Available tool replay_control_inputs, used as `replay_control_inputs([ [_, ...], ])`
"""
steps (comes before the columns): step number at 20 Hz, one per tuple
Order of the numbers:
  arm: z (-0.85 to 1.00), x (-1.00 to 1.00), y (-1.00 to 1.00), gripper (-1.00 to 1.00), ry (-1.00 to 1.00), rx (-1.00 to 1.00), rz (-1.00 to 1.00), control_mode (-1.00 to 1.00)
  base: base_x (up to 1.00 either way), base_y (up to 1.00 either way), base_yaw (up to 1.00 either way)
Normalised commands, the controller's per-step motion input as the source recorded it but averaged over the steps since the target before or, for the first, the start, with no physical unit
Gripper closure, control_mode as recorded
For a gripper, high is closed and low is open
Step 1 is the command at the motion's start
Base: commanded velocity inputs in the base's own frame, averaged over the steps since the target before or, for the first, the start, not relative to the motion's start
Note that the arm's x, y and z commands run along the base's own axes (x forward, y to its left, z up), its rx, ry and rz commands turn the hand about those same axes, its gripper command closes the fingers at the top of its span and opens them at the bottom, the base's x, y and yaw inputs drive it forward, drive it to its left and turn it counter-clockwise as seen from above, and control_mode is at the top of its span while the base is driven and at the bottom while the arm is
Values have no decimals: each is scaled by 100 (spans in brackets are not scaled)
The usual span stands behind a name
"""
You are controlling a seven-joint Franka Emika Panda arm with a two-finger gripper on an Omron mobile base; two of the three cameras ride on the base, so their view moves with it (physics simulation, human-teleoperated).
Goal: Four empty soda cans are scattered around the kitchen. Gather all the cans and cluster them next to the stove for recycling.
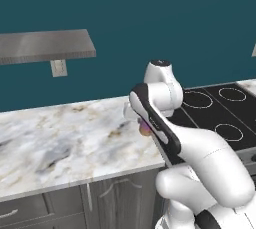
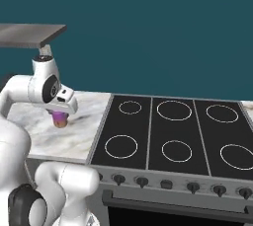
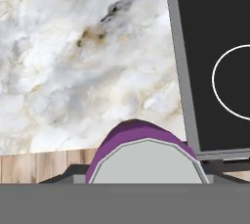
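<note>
Soda can: a small purple-magenta metal cylinder with a silver top [image 3: 146,157], upright, seen from above in the hand view and as a purple patch under the hand in the right base view [image 2: 60,118] and the left base view [image 1: 144,127].
Can's place: over the right end of the counter, just left of the stove's edge; whether its base touches the counter I cannot tell.
Tool: the white arm's two-finger tool [image 2: 60,116] points down over the can, with the can sitting right beneath the hand, between the fingers. The jaws are closed on the can, gripping it.
Counter: white and grey marble slab with brown veining [image 1: 60,143], running left from the stove, with grey cabinet fronts [image 1: 110,200] beneath it.
Stove: black glass cooktop with white ring burners [image 2: 173,131], framed in grey metal, with a row of dark knobs [image 2: 192,187] along its near front.
Wall: teal [image 2: 163,37], behind counter and stove.
Shelf: a flat grey metal shelf [image 1: 45,45] on the wall, far left above the counter.
Floor: pale wood planks [image 3: 34,167], showing past the counter's near edge in the hand view.
</note>
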Motion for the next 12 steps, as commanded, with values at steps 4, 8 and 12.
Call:
replay_control_inputs([
  [4, -35, 85, -1, 100, 4, -3, 0, -100, 0, 0, 0],
  [8, -50, 70, -1, 100, 0, -8, 0, -100, 0, 0, 0],
  [12, -44, 44, 0, 100, -1, -5, 1, -100, 0, 0, 0],
])
